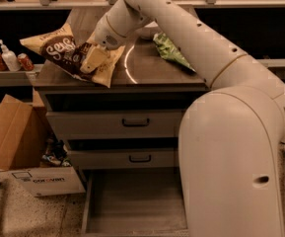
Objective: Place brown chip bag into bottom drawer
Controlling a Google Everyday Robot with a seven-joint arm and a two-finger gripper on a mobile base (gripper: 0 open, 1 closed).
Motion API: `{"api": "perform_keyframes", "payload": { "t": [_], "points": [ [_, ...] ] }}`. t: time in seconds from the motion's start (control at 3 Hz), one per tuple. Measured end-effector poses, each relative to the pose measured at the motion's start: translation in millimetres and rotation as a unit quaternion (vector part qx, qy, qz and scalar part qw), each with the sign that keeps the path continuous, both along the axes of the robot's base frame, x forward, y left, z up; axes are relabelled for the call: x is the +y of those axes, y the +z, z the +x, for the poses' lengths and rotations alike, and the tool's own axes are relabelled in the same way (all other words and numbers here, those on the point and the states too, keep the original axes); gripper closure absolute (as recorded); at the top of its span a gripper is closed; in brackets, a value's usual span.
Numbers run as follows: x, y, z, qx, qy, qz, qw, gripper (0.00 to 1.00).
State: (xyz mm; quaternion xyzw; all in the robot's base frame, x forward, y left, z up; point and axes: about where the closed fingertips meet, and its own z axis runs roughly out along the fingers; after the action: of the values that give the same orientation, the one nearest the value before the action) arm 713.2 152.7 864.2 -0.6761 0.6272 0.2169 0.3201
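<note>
One gripper (95, 58) upper left of frame | jaws closing on brown chip bag (62, 52) | bag at counter (149, 75) left edge, overhanging | bottom drawer (132, 206) open, lower centre

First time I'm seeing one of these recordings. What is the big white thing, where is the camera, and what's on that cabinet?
The white shape is a robot arm, filmed by one camera looking down at the cabinet. Its end carries a grasping tool, which is down at the brown chip bag on the cabinet top. Whether it grips the bag cannot be told. A green chip bag lies further along the top. Below, the bottom drawer is pulled open; the two upper drawers are shut. A cardboard box sits on the floor beside the cabinet.
</note>
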Motion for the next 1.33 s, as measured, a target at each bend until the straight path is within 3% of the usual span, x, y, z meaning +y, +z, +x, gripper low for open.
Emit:
{"api": "perform_keyframes", "payload": {
  "t": [0.33, 0.67, 1.0, 1.33],
  "points": [
    [5.2, 8.4, -13.1, -0.001, 0.013, 0.014, 0.9998, 0.64],
    [-12.6, 42.7, -54.7, -0.008, 0.010, 0.059, 0.9982, 0.97],
    [-64.8, 59.0, -78.3, -0.020, -0.042, 0.083, 0.9955, 1.00],
    [-64.0, 58.7, -78.8, -0.020, -0.041, 0.083, 0.9955, 1.00]
  ]
}}
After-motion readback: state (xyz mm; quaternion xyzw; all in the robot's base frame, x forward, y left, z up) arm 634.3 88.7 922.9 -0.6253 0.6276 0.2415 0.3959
